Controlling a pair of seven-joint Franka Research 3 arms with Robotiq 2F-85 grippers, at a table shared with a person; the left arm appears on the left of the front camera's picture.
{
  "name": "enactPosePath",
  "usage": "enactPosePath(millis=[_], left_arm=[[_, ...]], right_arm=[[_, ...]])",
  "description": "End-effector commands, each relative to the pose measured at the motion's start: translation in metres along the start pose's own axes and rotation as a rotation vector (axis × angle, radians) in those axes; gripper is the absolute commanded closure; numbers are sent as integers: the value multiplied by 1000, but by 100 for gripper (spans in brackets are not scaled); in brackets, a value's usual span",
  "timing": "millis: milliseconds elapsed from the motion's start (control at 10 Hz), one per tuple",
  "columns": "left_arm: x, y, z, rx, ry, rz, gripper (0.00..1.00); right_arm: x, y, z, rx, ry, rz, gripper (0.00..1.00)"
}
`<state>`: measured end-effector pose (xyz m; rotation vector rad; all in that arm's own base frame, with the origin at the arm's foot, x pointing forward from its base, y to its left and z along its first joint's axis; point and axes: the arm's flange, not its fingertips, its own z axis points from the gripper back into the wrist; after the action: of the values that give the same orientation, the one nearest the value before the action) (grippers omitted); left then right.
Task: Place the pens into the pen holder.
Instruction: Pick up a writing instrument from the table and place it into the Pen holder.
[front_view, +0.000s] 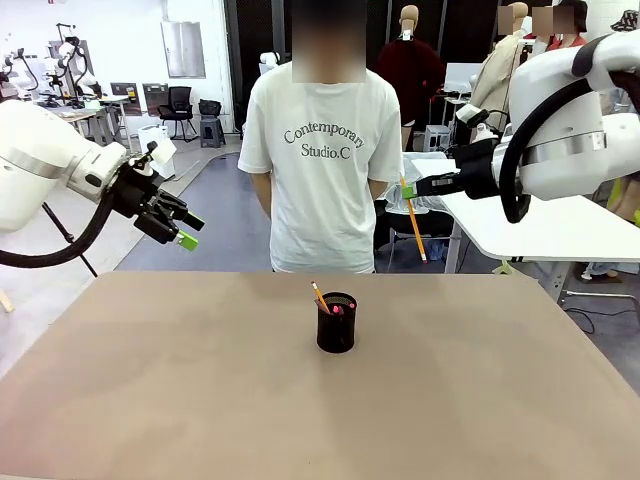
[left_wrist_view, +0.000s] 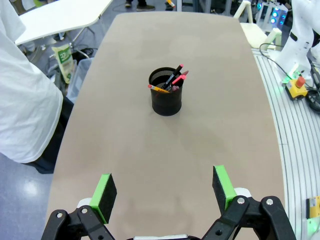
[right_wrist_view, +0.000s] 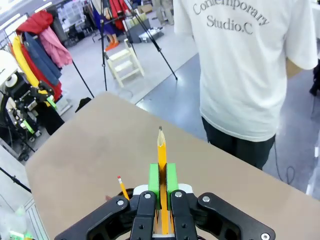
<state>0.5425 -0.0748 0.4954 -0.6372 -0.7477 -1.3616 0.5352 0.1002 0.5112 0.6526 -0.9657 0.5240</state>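
The pen holder (front_view: 336, 327), a black mesh cup, stands near the table's middle with several pens (front_view: 322, 298) sticking out of it. The left wrist view has the pen holder (left_wrist_view: 166, 95) straight ahead, with a black pen, a pinkish-red pen and a pencil (left_wrist_view: 172, 81) in it. My left gripper (front_view: 190, 230) hovers open and empty at the far left, above the table edge; its pads (left_wrist_view: 105, 190) stand wide apart. Raised at the right, my right gripper (front_view: 408, 189) is shut on an orange-yellow pencil (front_view: 414, 226) that hangs below it. In the right wrist view that pencil (right_wrist_view: 161, 150) points out from the right gripper (right_wrist_view: 162, 178).
A person in a white T-shirt (front_view: 322, 150) stands at the far edge, arms behind the back. The brown table (front_view: 180, 380) spreads bare around the holder. Another pencil's eraser end (right_wrist_view: 121, 186) pokes up beside my right gripper's knuckles. A white table (front_view: 540, 225) stands behind at right.
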Motion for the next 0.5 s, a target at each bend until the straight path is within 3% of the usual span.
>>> enactPosePath(millis=[0,100,200,400], left_arm=[[0,-1,3,2,5,4,0],[0,-1,3,2,5,4,0],[0,-1,3,2,5,4,0],[0,-1,3,2,5,4,0]], right_arm=[[3,1,0,4,25,-7,100],[0,0,0,0,0,0,100],[1,3,-15,35,-117,102,100],[-3,16,-36,118,-244,171,100]])
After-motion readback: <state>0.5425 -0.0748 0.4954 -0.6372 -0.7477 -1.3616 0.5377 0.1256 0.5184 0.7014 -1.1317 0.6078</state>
